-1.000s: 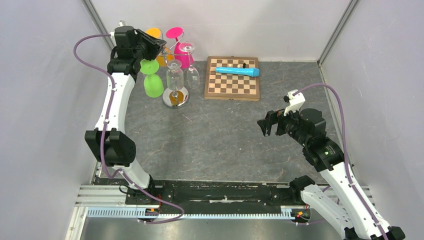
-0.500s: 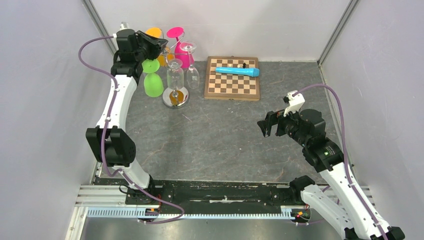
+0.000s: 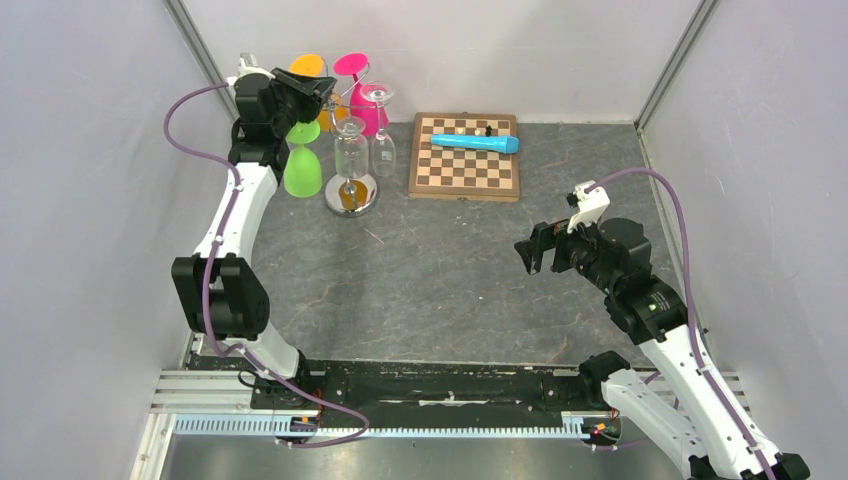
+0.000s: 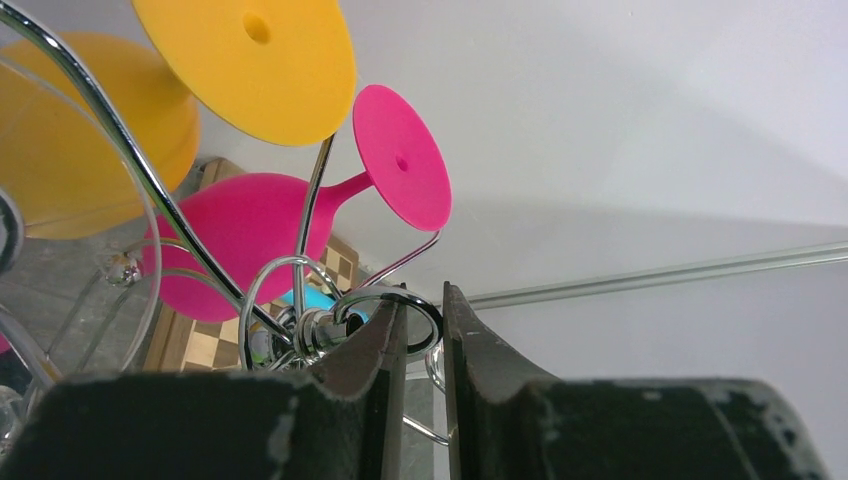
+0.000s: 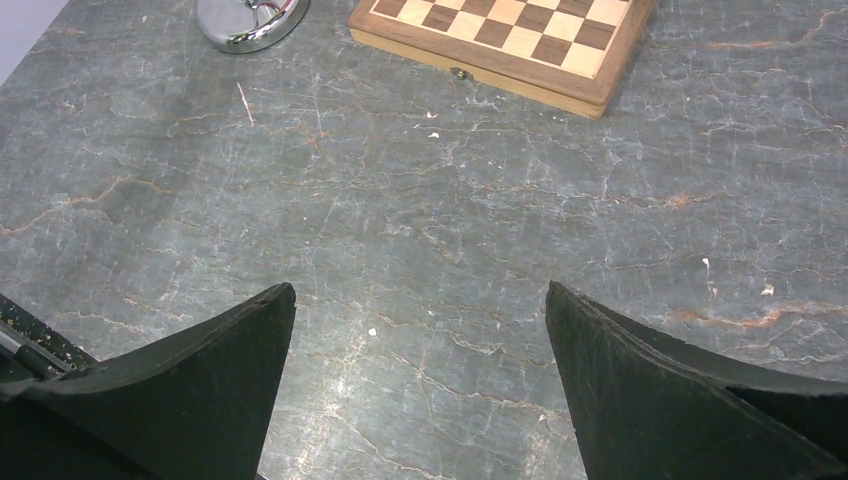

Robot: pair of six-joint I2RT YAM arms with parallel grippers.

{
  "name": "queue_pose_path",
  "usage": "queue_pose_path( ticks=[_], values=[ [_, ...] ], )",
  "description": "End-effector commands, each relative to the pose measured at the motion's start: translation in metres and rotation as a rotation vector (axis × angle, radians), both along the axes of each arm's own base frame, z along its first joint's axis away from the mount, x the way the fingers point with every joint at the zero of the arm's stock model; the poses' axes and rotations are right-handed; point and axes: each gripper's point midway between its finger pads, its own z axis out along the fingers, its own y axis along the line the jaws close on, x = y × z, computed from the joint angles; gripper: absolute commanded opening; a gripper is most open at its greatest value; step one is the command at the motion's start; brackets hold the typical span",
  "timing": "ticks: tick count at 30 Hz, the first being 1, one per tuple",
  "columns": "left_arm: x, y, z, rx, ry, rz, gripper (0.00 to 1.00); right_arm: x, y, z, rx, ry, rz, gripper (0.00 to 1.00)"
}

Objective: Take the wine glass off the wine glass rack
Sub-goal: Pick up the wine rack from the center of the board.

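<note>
Left pincer [image 4: 422, 297]: only a slit apart, tips among the rack's [image 3: 352, 197] curled wires; what it grips, I cannot tell.
Right pincer [image 5: 420, 290]: wide open, empty, over the surface [image 5: 450, 200].
Glasses [image 4: 250, 235]: hanging foot-up on the rack, far-left corner.
Tip: pinch one stem, then slide its foot slowly out along its wire.

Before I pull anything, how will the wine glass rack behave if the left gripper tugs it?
The wine glass rack probably tips easily: it has a thin pole, a small round base and glasses hung high. Its polished base may slide on the stone-look table. If jolted, the clear glass could swing against its neighbours.
</note>
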Motion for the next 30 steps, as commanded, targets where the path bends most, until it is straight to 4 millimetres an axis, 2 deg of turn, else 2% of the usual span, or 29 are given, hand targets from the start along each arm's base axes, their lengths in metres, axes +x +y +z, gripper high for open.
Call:
queue_pose_path(
  ticks=[1,8,23,30],
  values=[
    [-0.004,-0.004,0.005,-0.058,-0.026,-0.015,0.03,0.002,0.002,0.013,0.009,-0.055,0.013,0.98],
    [-0.007,-0.007,0.019,-0.072,-0.068,-0.031,0.02,0.001,0.001,0.012,0.008,-0.059,0.012,0.98],
    [-0.032,-0.006,0.07,-0.069,-0.195,-0.035,0.02,-0.001,0.001,0.015,0.016,-0.065,0.015,0.98],
    [-0.041,-0.007,0.088,-0.064,-0.238,-0.043,0.02,-0.003,0.002,0.017,0.021,-0.065,0.02,0.98]
  ],
)
